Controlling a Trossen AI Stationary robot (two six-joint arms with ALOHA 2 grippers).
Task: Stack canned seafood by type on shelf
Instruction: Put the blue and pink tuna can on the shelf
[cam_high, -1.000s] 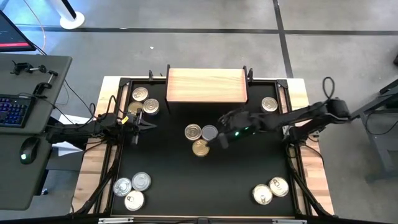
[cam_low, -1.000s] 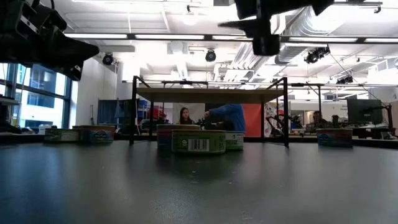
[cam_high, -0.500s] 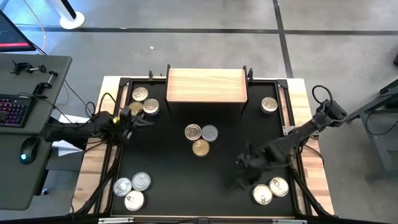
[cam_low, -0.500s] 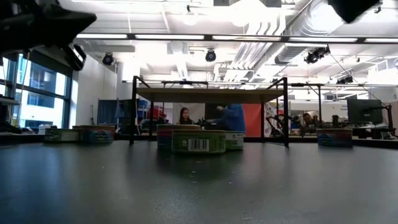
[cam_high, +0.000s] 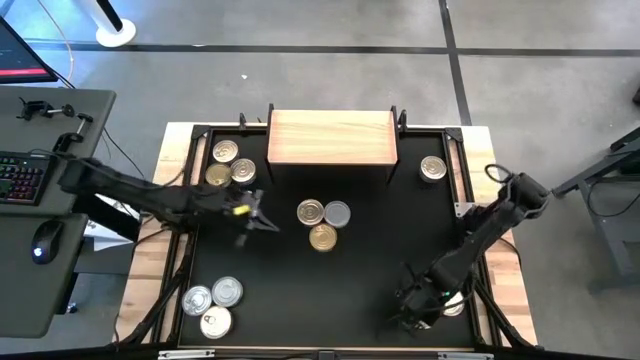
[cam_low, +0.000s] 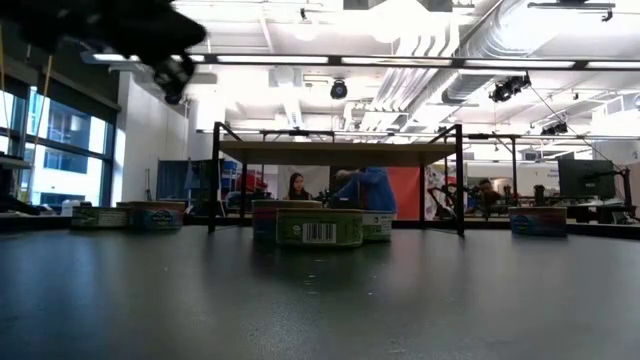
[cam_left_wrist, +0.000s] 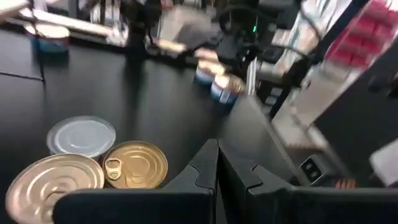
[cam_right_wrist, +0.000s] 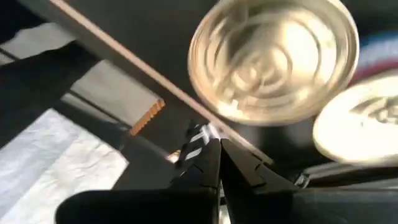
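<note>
Left gripper (cam_high: 268, 222), jaws closed and empty, hovers left of three central tins (cam_high: 323, 223). Right gripper (cam_high: 408, 310), jaws closed and empty, hangs over the near-right tins (cam_right_wrist: 273, 59).

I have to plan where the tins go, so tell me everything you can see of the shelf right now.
The shelf is a small rectangular platform with a pale, wood-look top showing light grain, raised on thin dark legs that look like metal, with a slim rail above the top in the low view. It stands level at the far middle of the black table. Its top is bare: no tin sits on it, and neither gripper touches it.
</note>
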